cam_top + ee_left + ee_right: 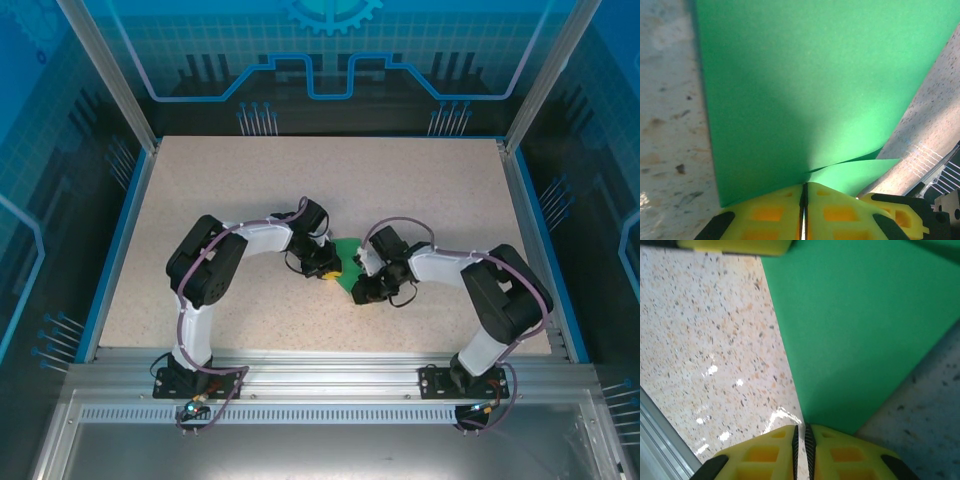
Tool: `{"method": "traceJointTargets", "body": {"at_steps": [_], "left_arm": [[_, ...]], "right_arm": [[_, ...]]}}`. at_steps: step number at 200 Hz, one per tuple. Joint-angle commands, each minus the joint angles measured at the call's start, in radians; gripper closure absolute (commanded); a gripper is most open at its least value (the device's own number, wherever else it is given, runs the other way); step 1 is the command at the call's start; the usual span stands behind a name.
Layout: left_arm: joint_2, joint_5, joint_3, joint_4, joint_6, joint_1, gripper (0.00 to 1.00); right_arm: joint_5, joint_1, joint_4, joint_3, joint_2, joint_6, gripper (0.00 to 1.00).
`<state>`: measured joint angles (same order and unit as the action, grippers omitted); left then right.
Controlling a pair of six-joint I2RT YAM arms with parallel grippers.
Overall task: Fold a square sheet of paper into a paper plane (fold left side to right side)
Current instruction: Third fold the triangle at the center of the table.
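Note:
The square sheet of paper (pixel 349 258), bright green, lies mid-table between my two grippers. In the left wrist view the paper (pixel 805 85) curls up, one flap lifted over a lower layer, and both layers run into the closed yellow jaws of my left gripper (pixel 804 189). From above, the left gripper (pixel 327 270) sits at the sheet's left edge. My right gripper (pixel 801 430) is shut at the near corner of the paper (pixel 860 325). Its right finger (pixel 850 452) rests over that corner, and speckled table shows through the thin slit. From above, the right gripper (pixel 360 290) is at the sheet's lower right.
The speckled beige table (pixel 250 190) spreads wide behind and beside the arms. A metal rail (pixel 320 375) runs along the near edge and blue walls enclose the other sides. The yellow tip of the left gripper's finger (pixel 735 245) shows at the top of the right wrist view.

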<state>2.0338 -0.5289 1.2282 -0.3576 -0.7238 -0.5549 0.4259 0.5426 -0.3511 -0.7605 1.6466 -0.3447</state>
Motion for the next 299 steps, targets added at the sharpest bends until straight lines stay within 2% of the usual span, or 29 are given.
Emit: {"method": "traceJointTargets", "body": {"at_steps": [1,27,78,110,160,203,256,299], "left_arm": [[0.061,0.139,-0.025,-0.104,0.02,0.0,0.88],[0.058,0.139,-0.023,-0.104,0.021,0.0,0.88],[0.046,0.137,-0.017,-0.106,0.024,0.001,0.87],[0.043,0.135,-0.012,-0.105,0.024,0.0,0.87],[0.035,0.132,-0.01,-0.104,0.025,0.0,0.87],[0.013,0.127,0.0,-0.106,0.027,-0.002,0.86],[-0.141,0.127,0.004,-0.127,0.072,0.0,0.75],[-0.218,0.026,-0.075,-0.059,0.03,-0.031,0.8]], "right_arm": [[-0.041,0.004,-0.237,0.065,0.001,-0.01,0.84],[-0.03,-0.004,-0.249,0.074,-0.028,-0.01,0.84],[0.022,-0.034,-0.257,-0.014,-0.192,-0.013,0.81],[0.043,-0.026,-0.148,-0.049,-0.095,-0.075,0.83],[-0.038,-0.007,-0.118,-0.149,0.059,-0.099,0.88],[-0.069,-0.006,-0.16,-0.133,0.098,-0.094,0.88],[-0.161,-0.006,-0.225,-0.082,0.118,-0.115,0.88],[-0.174,-0.006,-0.223,-0.08,0.132,-0.135,0.88]]}}
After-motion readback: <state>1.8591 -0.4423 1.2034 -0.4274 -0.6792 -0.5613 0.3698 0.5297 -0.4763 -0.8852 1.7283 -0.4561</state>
